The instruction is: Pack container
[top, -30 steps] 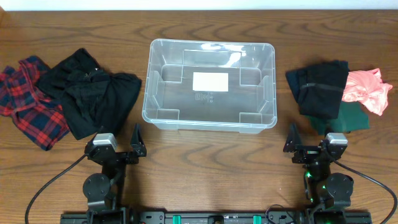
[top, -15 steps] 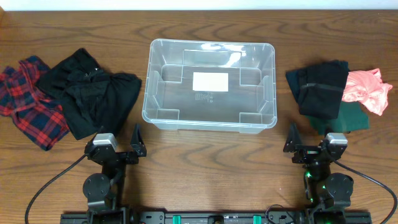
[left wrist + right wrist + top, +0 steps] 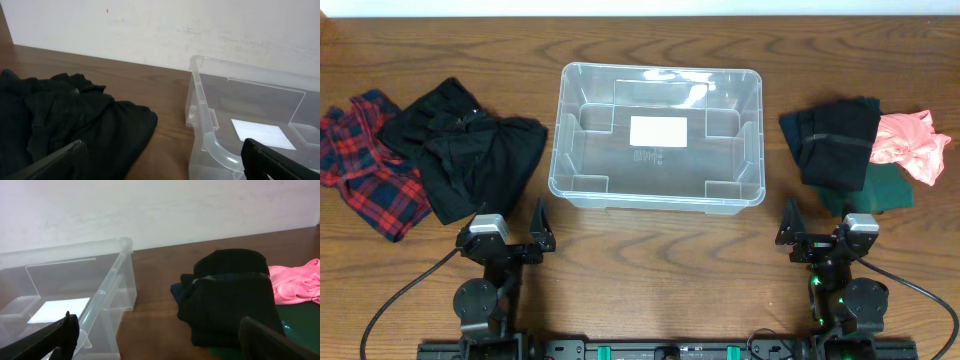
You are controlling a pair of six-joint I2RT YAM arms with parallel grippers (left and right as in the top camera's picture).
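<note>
The clear plastic container (image 3: 657, 137) stands empty at the table's middle, a white label on its base; it also shows in the left wrist view (image 3: 240, 125) and the right wrist view (image 3: 75, 295). Black clothes (image 3: 470, 150) and a red plaid garment (image 3: 365, 160) lie to its left. A folded black garment (image 3: 835, 140), a dark green one (image 3: 880, 192) and a pink one (image 3: 910, 145) lie to its right. My left gripper (image 3: 540, 232) is open and empty near the front edge, short of the black pile (image 3: 75, 125). My right gripper (image 3: 788, 228) is open and empty, short of the black garment (image 3: 230, 300).
A white wall runs behind the table's far edge. Bare wood lies between the container and each clothes pile and along the front by the arm bases.
</note>
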